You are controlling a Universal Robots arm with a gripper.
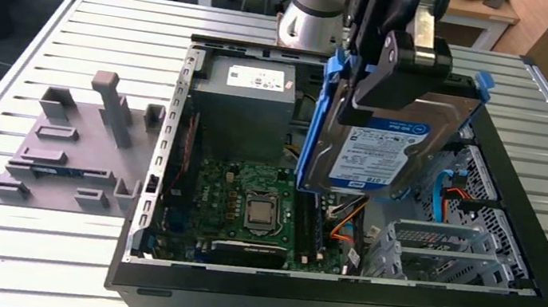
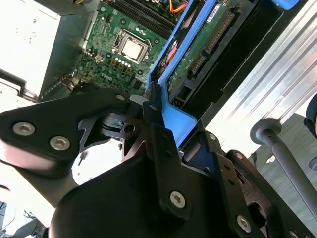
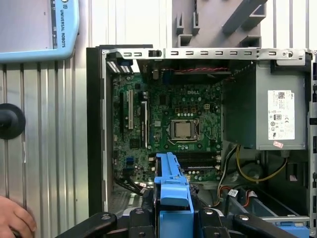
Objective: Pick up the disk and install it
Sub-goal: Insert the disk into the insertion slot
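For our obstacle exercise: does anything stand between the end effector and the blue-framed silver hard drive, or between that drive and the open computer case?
Nothing separates them: the black end effector grips the blue-framed silver hard drive. Held over the open black computer case, the drive has orange and blue cables beneath it.

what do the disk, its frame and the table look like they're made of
The disk: bare silvery metal casing with a dull sheen, and a paper-like blue-and-white label. Its frame: bright blue, uniform colour, moulded look, probably plastic. The table: pale grey ribbed slats with a soft shine, likely aluminium.
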